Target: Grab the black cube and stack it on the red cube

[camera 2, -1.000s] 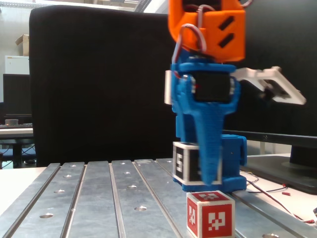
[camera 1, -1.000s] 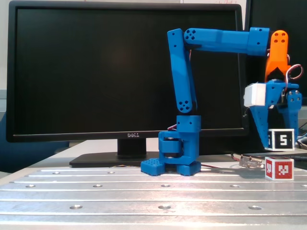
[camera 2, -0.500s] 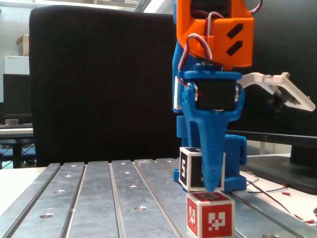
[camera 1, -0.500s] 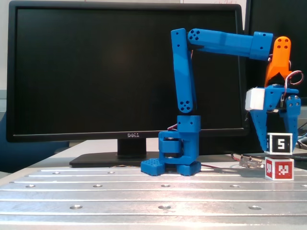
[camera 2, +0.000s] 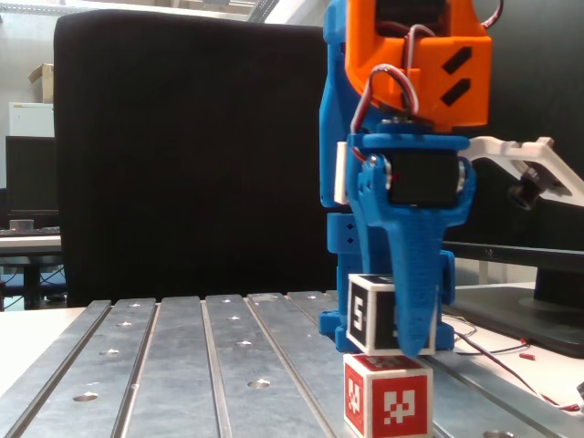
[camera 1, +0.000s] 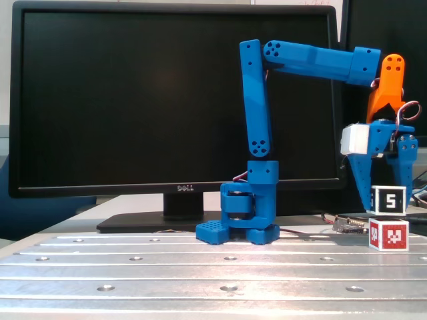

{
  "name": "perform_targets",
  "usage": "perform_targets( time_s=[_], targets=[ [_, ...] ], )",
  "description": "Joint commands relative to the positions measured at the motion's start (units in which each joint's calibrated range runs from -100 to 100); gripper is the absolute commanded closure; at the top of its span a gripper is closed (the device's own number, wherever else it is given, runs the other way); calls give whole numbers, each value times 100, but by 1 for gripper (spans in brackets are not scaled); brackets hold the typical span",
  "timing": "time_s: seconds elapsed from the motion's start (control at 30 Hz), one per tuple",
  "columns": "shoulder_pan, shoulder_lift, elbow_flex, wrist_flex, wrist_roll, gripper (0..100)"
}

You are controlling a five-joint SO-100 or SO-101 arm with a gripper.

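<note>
The red cube point(camera 1: 388, 235) with its blocky white pattern stands on the metal table at the right; it also shows at the bottom point(camera 2: 388, 399) of a fixed view. The black cube point(camera 1: 389, 200) marked "5" hangs directly above it, its underside at the red cube's top face; I cannot tell whether they touch. My blue gripper point(camera 1: 388, 201) points straight down and is shut on the black cube. From the other side, one blue finger point(camera 2: 412, 301) covers part of the black cube point(camera 2: 363, 315), and the gripper point(camera 2: 394, 339) hides its second finger behind the cube.
The arm's blue base point(camera 1: 243, 223) is bolted mid-table in front of a Dell monitor point(camera 1: 133, 100). A grey connector with wires point(camera 1: 348, 225) lies just left of the red cube. The slotted aluminium table point(camera 1: 167, 273) extends left and forward. A white bracket point(camera 2: 538, 173) juts from the wrist.
The gripper has come down with the black cube and shifted sideways, so the cube now sits squarely over the red cube instead of higher and offset.
</note>
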Motion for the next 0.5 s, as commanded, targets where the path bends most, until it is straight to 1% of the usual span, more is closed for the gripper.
perform_targets(
  time_s=[0.0, 0.47],
  targets=[
    [13, -41, -98, -26, 25, 83],
    [-39, -33, -89, -26, 172, 83]
  ],
)
